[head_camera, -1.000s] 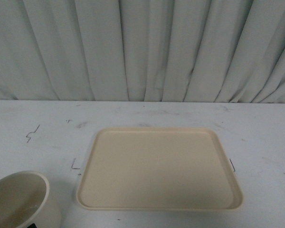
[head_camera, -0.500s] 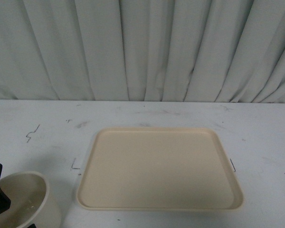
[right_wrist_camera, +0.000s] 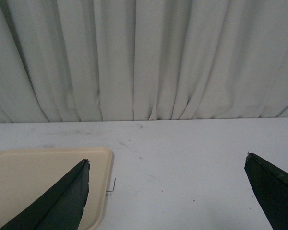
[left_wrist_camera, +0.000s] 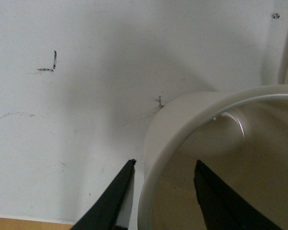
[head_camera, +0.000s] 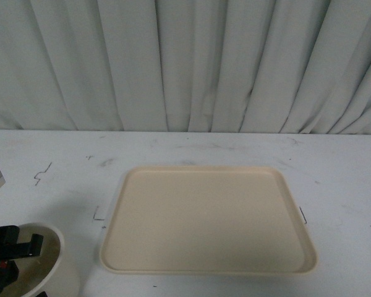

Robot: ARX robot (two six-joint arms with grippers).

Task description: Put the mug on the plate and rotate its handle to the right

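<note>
At near-left corner of worktop (head_camera: 340,179): left gripper (left_wrist_camera: 165,163) set over mug (head_camera: 62,272), jaws apart. Astride the mug's wall, as seen from left wrist: one of the dark fingers (left_wrist_camera: 110,201) outside, just beside the cream wall, the other down inside the bowl. Rim between them, not clamped; contact with either finger not determinable. Mug upright on the worktop, mouth open upward, interior shaded. Cut off by the lower left edge of the front view, with only part of rim and wall visible. Handle not identifiable in any view.

Outward to the right of the mug: plate (head_camera: 207,216), flat on the worktop near the middle of the near edge, long side parallel to that edge. Mug near the plate's near-left corner, but off it and apart from its rim. Plate surface bare.

Right gripper (right_wrist_camera: 166,159): jaws wide apart, nothing between them, raised above the right half of the worktop, facing the far edge. One plate corner visible beneath one finger in right wrist view.

Small black marks (head_camera: 43,173) on the worktop toward the left edge, and others close beside the plate's short sides. Pale pleated curtain (head_camera: 185,62) hanging along the far edge.
</note>
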